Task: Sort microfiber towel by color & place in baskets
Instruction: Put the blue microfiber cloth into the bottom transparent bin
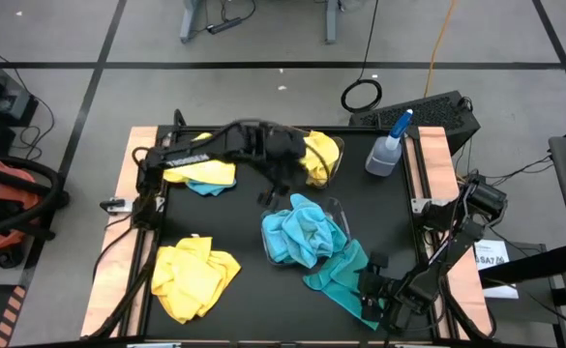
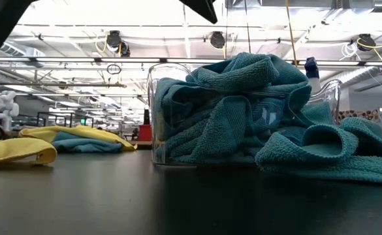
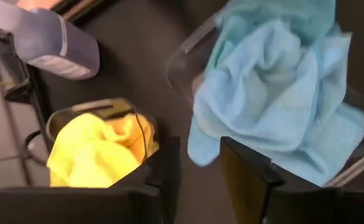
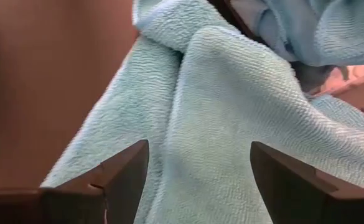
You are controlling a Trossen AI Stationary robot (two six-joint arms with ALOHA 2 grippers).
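Two clear baskets, blue and yellow towels sorted across a black worktop (image 1: 234,227).

Nearest, the right gripper (image 4: 197,180) is seen low at the front right, fingers spread over a fuzzy turquoise towel (image 1: 336,273) draped from the blue-filled basket (image 1: 337,210). A yellow pile (image 1: 193,275) lies front left. Farther back, the left gripper (image 1: 281,179) hangs with fingers part-spread, empty, by the yellow-filled basket (image 1: 338,159); a mixed yellow and blue heap (image 1: 203,174) and one spray bottle (image 1: 387,147) lie beyond.

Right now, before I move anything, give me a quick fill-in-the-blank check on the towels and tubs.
1. The clear plastic tub at the table's middle holds ____ fuzzy towels.
2. The other clear tub, beside the clear spray bottle with a blue nozzle, holds a ____ towel.
3. The right tool's jaws stand ____ over a turquoise towel.

Missing: turquoise; yellow; open
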